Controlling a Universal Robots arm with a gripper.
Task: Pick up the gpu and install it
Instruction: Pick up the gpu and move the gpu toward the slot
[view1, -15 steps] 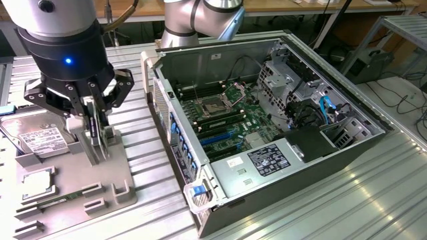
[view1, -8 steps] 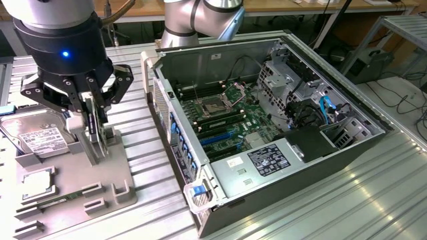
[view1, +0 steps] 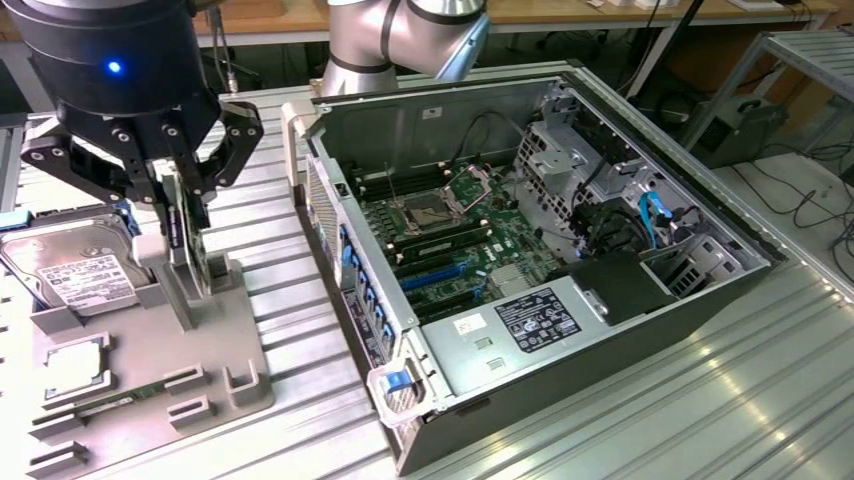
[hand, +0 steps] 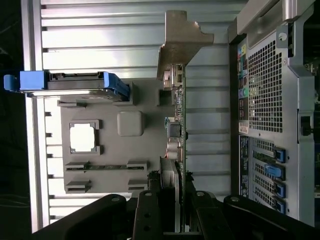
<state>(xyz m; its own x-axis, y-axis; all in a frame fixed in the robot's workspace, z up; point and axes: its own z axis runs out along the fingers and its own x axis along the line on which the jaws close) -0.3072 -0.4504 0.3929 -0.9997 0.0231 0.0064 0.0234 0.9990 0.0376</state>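
Ribbed aluminium tabletop (view1: 307, 390) carries a grey parts holder (view1: 200, 345) just beside the open computer case (view1: 427, 100), where the gripper (hand: 176, 197) pinches the upright gpu (hand: 181, 115) between its fingers, so the pick-up seems in hand, and freeing it calls for a straight pull out of the holder.

end effector (view1: 178, 205): black, with 1 blue light glowing on the housing
gpu (hand: 181, 125): green board edge, pale grey metal bracket
hard drive (view1: 74, 270): silver, white label with dark print, blue carrier at the end
fixture tray (view1: 200, 360): plain matte grey
desk (view1: 314, 400): silver, ribbed in long parallel grooves
computer case (view1: 574, 410): black outside, bare grey metal inside, fine dotted grille at the rear
motherboard (view1: 461, 215): green, with black and blue slots
slot tabs (view1: 363, 300): bright blue
cable (view1: 654, 215): light blue
arm (view1: 400, 40): silver-grey
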